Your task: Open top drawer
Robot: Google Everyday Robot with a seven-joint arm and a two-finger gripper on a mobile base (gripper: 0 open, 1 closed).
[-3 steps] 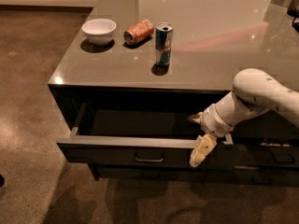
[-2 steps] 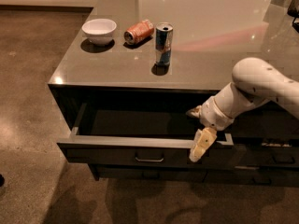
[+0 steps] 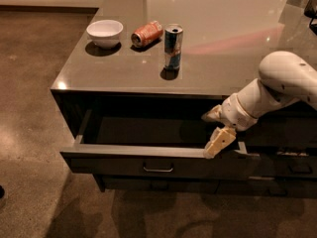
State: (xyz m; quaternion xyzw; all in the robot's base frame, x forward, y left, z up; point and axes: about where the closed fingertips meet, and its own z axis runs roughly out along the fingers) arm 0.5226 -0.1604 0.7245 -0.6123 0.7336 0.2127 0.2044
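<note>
Camera view: top drawer (image 3: 114, 163) stood well pulled out under the counter (image 3: 223, 43), grey interior showing, handle (image 3: 158, 169) free. Gripper (image 3: 217, 138) sat at the front panel's upper edge, right of the handle, open and lifting away from the drawer. White bowl (image 3: 104, 32), tipped orange can (image 3: 147, 33) and upright blue-silver can (image 3: 173, 46) on top; no label readable.

My gripper (image 3: 216, 128) sits at the top drawer (image 3: 114, 163) front edge, right end; tabletop (image 3: 223, 48) above has bowl (image 3: 104, 32) left, tipped can (image 3: 146, 33) middle, standing can (image 3: 173, 46) right.
</note>
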